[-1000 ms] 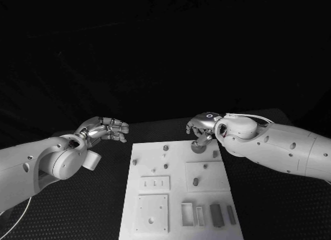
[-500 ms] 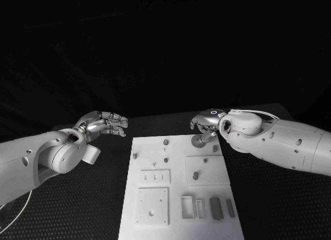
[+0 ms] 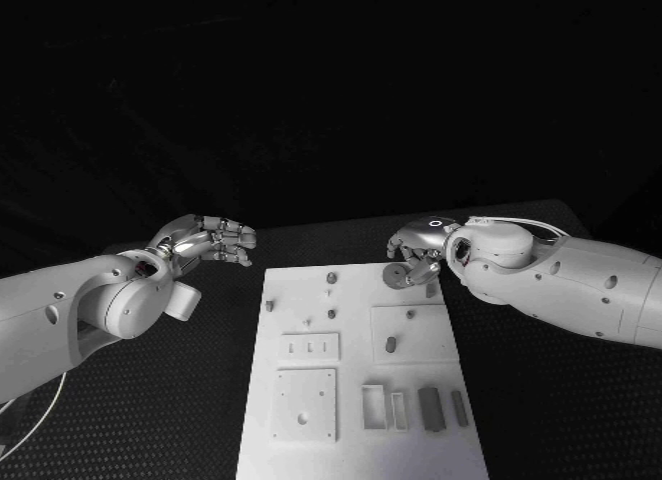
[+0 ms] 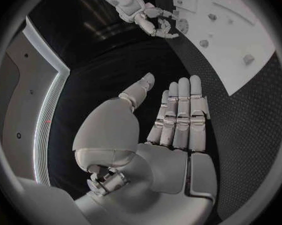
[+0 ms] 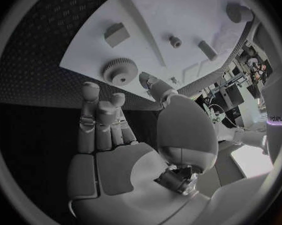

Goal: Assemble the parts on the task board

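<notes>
Right wrist view — gear (image 5: 119, 71) lies just beyond the empty, spread right hand (image 5: 110, 150).

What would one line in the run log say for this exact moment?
left robot hand: open, off the task board | right robot hand: open, over board's far corner near gear | gear: on board, not held
</notes>
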Available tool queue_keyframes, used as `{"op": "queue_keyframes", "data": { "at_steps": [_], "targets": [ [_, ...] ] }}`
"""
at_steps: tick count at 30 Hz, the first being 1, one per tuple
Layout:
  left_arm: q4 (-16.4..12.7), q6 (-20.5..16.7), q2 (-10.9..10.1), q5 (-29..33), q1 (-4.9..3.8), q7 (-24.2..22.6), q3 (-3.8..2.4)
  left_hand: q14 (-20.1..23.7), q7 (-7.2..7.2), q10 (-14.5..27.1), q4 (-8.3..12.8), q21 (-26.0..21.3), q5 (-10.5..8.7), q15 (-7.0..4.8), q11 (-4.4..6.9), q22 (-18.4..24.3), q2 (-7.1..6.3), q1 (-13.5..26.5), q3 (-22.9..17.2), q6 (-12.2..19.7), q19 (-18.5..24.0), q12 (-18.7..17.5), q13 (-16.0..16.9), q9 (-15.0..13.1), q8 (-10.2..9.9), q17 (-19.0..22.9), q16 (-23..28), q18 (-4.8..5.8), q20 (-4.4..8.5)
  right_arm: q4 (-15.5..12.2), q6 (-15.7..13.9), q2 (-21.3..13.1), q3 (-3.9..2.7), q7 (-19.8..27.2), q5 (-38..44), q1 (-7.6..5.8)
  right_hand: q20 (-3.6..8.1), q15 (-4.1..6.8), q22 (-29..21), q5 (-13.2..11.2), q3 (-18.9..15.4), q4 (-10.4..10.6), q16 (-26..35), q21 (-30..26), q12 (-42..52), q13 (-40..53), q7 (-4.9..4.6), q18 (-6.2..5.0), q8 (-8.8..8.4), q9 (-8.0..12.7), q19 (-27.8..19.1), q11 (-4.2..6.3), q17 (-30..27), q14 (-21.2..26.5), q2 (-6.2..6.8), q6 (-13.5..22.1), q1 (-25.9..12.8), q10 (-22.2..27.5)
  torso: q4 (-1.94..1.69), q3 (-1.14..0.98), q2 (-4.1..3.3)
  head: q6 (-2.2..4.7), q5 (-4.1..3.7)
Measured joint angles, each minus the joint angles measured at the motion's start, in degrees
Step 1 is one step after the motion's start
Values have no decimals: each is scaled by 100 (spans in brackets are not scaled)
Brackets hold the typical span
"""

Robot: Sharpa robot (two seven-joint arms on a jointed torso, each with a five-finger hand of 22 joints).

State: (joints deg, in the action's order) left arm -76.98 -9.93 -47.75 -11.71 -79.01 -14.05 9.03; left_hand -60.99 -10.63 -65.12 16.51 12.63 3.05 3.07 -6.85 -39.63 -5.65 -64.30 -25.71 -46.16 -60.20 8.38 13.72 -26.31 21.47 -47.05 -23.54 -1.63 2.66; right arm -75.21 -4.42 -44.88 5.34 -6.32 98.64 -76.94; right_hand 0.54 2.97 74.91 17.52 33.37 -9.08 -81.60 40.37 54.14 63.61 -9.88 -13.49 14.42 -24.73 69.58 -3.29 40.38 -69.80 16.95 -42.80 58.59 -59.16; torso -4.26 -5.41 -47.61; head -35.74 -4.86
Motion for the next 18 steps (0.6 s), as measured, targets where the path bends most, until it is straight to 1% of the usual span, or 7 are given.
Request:
{"op": "queue_keyframes", "data": {
  "at_steps": [3,5,7,11,13,16,18],
  "targets": [
    [27,1,6,4,0,0,0,0,0,0,0,0,0,0,0,0,0,0,0,0,0,-22,2,0,0,-2,0,4,0,-16,18,-13,-3,5,-24,10,0,0,0,0,0,0,0,0,28,0,17,0,0,-1,0,0,6,0,0,-17,0,0,6,0,0,-21,10],
    [26,3,19,6,0,0,1,0,0,0,0,0,0,0,0,-1,0,0,0,0,0,-22,2,0,0,-2,0,6,0,-11,28,-25,-5,8,-35,25,0,0,0,0,0,0,0,20,68,0,36,1,34,-10,0,2,7,0,0,-37,0,2,6,-1,1,-32,12],
    [21,6,27,8,0,0,1,0,0,0,0,0,0,0,0,-5,0,0,0,0,0,-22,2,1,0,-2,22,9,0,11,34,-26,-5,9,-42,45,-1,0,0,0,0,0,0,22,85,0,36,1,38,-14,-1,20,14,0,0,-37,0,20,6,-1,0,-40,5],
    [20,9,27,11,0,1,1,0,0,0,0,0,0,0,0,-5,0,0,0,0,0,-22,2,1,0,-2,22,31,0,37,35,-11,-5,12,-47,71,-2,0,0,0,0,0,0,22,111,0,35,1,38,-19,-1,21,15,0,0,-38,0,20,6,0,0,-55,4],
    [20,11,26,12,0,1,1,0,0,0,0,0,0,0,0,-5,0,0,0,0,0,-22,2,1,0,-1,22,32,0,74,28,8,-4,17,-49,95,-2,2,0,0,14,13,0,46,155,0,56,1,38,-19,-1,21,19,2,0,-59,0,19,5,3,0,-66,10],
    [20,12,26,14,0,2,1,0,0,0,0,0,0,0,0,-5,0,0,0,0,0,-22,1,1,0,-1,22,32,0,118,17,34,-3,22,-51,107,-2,21,0,0,51,15,-26,62,189,0,55,1,64,-28,-2,22,22,21,-4,-59,-4,19,2,9,-2,-75,13],
    [21,13,27,15,0,2,1,0,0,0,0,0,0,0,0,-4,0,0,0,0,0,-22,1,1,0,-1,22,33,0,137,4,45,-3,26,-52,112,-2,21,0,0,65,30,-26,63,227,-4,82,1,67,-31,-2,22,25,21,-26,-86,-18,18,-2,14,-3,-80,15]
  ]
}}
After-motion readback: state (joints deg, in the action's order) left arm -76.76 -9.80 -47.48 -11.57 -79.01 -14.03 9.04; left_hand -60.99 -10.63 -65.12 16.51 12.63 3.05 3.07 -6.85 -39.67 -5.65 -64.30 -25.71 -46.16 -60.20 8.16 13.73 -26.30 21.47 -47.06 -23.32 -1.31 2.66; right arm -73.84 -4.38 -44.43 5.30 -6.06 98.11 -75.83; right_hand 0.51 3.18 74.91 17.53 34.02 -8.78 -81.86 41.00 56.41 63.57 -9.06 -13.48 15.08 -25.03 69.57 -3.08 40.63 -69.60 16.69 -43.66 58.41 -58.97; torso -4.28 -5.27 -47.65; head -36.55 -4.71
